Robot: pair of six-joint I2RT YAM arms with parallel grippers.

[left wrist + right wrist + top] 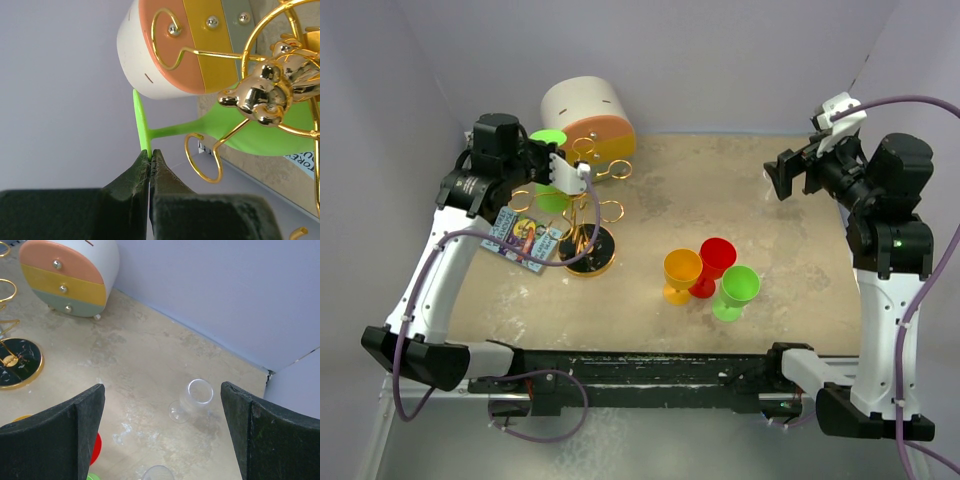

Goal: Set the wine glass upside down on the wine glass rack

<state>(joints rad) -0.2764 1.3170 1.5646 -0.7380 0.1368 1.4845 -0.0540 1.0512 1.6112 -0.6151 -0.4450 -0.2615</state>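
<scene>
— Got the wine glass (250, 137)?
— Yes. Pinched tight by the foot in the left gripper (150, 162). Upside down, bowl in among the wine glass rack (260, 92) arms. Right gripper (161, 387) wide apart, far off.

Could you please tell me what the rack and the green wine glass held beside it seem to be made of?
The green wine glass is probably plastic: opaque, evenly coloured, soft sheen. The wine glass rack is likely polished gold-toned metal wire, with mirror-like reflections.

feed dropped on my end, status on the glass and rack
Left hand shut on green glass foot. Right hand open, off to the side. Glass at rack arms, drawer box close behind.
</scene>
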